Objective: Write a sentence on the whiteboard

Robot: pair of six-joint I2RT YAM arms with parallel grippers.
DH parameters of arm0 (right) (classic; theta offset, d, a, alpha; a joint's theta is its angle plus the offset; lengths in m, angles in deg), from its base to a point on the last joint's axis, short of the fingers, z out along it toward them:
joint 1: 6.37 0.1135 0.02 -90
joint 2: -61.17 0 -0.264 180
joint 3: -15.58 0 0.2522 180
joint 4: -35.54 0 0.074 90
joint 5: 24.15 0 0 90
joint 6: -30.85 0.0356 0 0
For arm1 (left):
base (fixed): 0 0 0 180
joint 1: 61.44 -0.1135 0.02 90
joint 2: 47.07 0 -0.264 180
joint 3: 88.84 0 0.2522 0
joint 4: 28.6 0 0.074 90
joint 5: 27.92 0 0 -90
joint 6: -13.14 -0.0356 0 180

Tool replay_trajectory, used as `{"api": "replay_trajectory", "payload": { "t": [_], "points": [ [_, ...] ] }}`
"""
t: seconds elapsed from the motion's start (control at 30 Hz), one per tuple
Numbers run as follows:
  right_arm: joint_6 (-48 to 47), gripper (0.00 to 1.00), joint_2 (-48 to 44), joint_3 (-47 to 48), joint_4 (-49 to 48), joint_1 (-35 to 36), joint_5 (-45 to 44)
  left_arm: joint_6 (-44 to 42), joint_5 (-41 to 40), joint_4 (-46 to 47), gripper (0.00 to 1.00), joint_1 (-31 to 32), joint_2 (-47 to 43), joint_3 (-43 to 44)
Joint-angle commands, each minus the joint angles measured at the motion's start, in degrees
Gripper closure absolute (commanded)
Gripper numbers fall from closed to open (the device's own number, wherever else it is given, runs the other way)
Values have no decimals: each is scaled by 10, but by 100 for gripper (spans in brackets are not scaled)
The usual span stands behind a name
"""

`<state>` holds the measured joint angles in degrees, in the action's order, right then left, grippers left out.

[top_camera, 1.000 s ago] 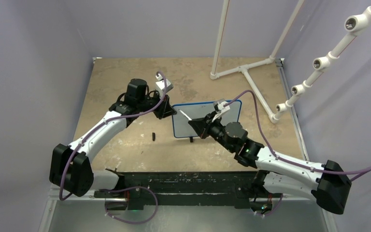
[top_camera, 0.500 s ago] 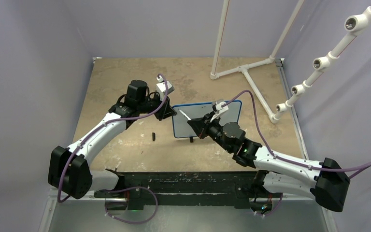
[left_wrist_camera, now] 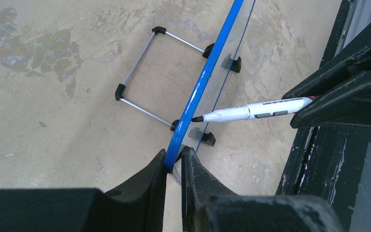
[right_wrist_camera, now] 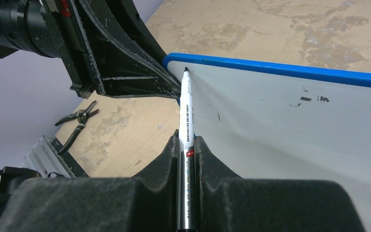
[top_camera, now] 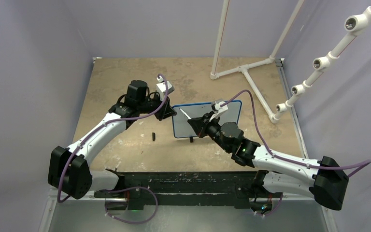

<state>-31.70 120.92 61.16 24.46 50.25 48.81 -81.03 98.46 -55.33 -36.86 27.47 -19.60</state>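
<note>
The whiteboard [top_camera: 183, 128] stands upright on its black feet at mid-table, blue rim [left_wrist_camera: 207, 72] edge-on in the left wrist view. My left gripper [top_camera: 173, 112] [left_wrist_camera: 174, 162] is shut on the board's left edge. My right gripper [top_camera: 193, 122] [right_wrist_camera: 187, 142] is shut on a white marker [right_wrist_camera: 185, 111] [left_wrist_camera: 256, 110]. Its black tip sits at the board's upper left corner, right by the rim. The only writing on the white face [right_wrist_camera: 294, 125] is a few short black marks [right_wrist_camera: 314, 99].
A small black cap [top_camera: 153, 136] lies on the table left of the board. The board's wire stand [left_wrist_camera: 140, 72] spreads out behind it. Pliers [right_wrist_camera: 77, 116] lie near the left front rail. A white pipe frame [top_camera: 244, 70] stands at the back right.
The right arm has shifted slightly to the left, with the marker staying at the board's corner. The left arm and the board have not moved.
</note>
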Motion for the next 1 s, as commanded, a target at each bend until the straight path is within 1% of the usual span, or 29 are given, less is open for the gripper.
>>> {"api": "replay_trajectory", "payload": {
  "t": [0.0, 0.53, 0.97],
  "points": [
    [-7, 100, 7, 28, -12, 2, -20, -24, -21, -5, 100, 4, -14, -6],
    [-6, 100, 29, 31, -3, 3, -8, -25, -23, -5, 100, 6, -17, -6],
    [17, 100, 7, 14, 30, 4, -45, -26, -31, -7, 100, 6, -19, -4]
  ]
}}
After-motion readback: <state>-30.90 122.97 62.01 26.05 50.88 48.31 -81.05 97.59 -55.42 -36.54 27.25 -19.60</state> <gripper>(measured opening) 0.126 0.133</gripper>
